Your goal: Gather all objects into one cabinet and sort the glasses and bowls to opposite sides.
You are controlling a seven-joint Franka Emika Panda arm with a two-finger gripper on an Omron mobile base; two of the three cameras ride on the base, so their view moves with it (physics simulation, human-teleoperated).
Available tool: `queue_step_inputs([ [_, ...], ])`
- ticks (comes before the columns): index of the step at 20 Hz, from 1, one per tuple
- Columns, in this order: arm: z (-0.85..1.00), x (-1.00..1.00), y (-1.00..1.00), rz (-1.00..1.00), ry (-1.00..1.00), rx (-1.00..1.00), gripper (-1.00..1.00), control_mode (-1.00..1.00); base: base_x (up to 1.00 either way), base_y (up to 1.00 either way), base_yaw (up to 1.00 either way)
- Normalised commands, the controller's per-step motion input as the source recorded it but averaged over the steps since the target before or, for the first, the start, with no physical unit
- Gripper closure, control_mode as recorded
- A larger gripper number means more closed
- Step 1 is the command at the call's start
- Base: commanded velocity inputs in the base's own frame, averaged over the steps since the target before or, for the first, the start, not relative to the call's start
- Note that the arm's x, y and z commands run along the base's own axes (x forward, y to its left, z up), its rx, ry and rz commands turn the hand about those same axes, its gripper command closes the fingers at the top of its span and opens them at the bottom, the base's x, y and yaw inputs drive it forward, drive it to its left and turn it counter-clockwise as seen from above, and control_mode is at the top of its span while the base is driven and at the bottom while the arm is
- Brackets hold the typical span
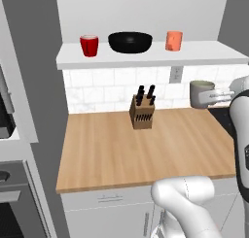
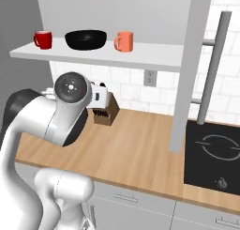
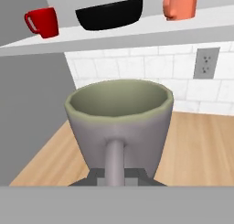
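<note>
White arm rises from lower right of left base view, forearm vertical along right edge. Gripper point(image 1: 220, 95) at mid-right, reaching level leftward, fingers clamped tight on handle of grey-green mug point(image 1: 201, 93), mug upright, held aloft.

Shelf point(image 1: 204, 55): red cup point(image 1: 89, 45), black bowl point(image 1: 130, 42), orange cup point(image 1: 173, 40); mug point(image 1: 201, 93) held aloft — upright.

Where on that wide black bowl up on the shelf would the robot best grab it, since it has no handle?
Probably by the rim. The black bowl sits upright and is wide and shallow, too broad to span. The near edge faces the open front of the shelf, with the red cup and orange cup standing apart at either side.
</note>
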Motion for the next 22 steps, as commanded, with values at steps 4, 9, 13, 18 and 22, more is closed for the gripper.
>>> queue_step_inputs([
  [4,0.00,0.00,0.00,0.00,0.00,0.00,1.00,1.00,-0.05,0.00,-0.04],
  [9,0.28,-0.04,0.00,-0.05,-0.13,-0.06,1.00,-1.00,-0.02,0.00,0.00],
  [13,0.64,0.00,-0.01,-0.19,-0.13,-0.12,1.00,-1.00,0.00,0.00,0.00],
  [18,0.84,0.27,-0.08,-0.32,-0.01,-0.08,1.00,-1.00,0.00,0.00,0.00],
  [22,0.58,0.62,-0.19,-0.28,0.01,-0.02,1.00,-1.00,0.00,0.00,0.00],
])
